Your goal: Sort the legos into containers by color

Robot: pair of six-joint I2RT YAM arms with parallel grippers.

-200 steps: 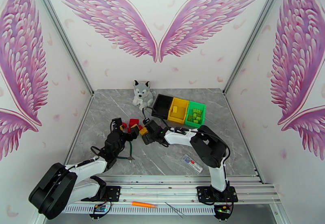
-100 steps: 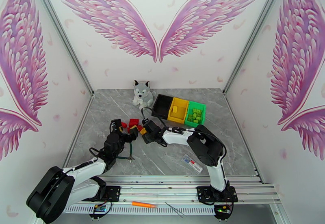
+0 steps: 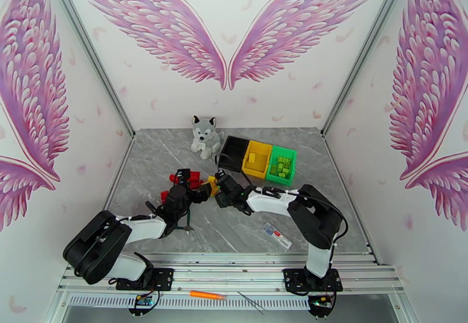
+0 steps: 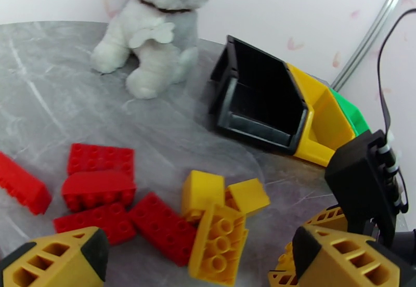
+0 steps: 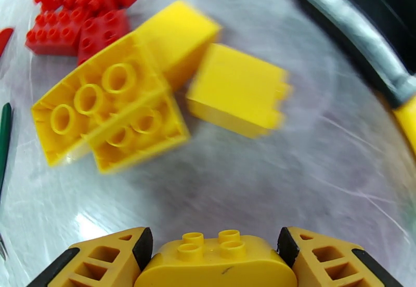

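Several red legos (image 4: 99, 189) and yellow legos (image 4: 218, 225) lie in a loose pile left of centre on the grey table. My left gripper (image 4: 200, 246) hangs open just in front of that pile, its fingers (image 4: 62, 259) wide apart with nothing gripped. My right gripper (image 5: 214, 254) is shut on a yellow lego (image 5: 216, 259), studs up, beside other yellow legos (image 5: 114, 111). From above, the left gripper (image 3: 198, 193) and right gripper (image 3: 222, 188) stand close together by the red legos (image 3: 182, 177). The black container (image 3: 233, 153), yellow container (image 3: 257, 159) and green container (image 3: 282, 165) stand in a row behind.
A grey plush dog (image 3: 205, 136) sits at the back beside the black bin. Green-handled pliers (image 3: 188, 220) lie under the left arm. A small flat packet (image 3: 277, 235) lies near the right arm's base. An orange tool (image 3: 207, 295) rests on the front rail.
My right gripper has closed on a yellow lego and shifted slightly right. The left arm has shifted slightly right at the pile, still open.
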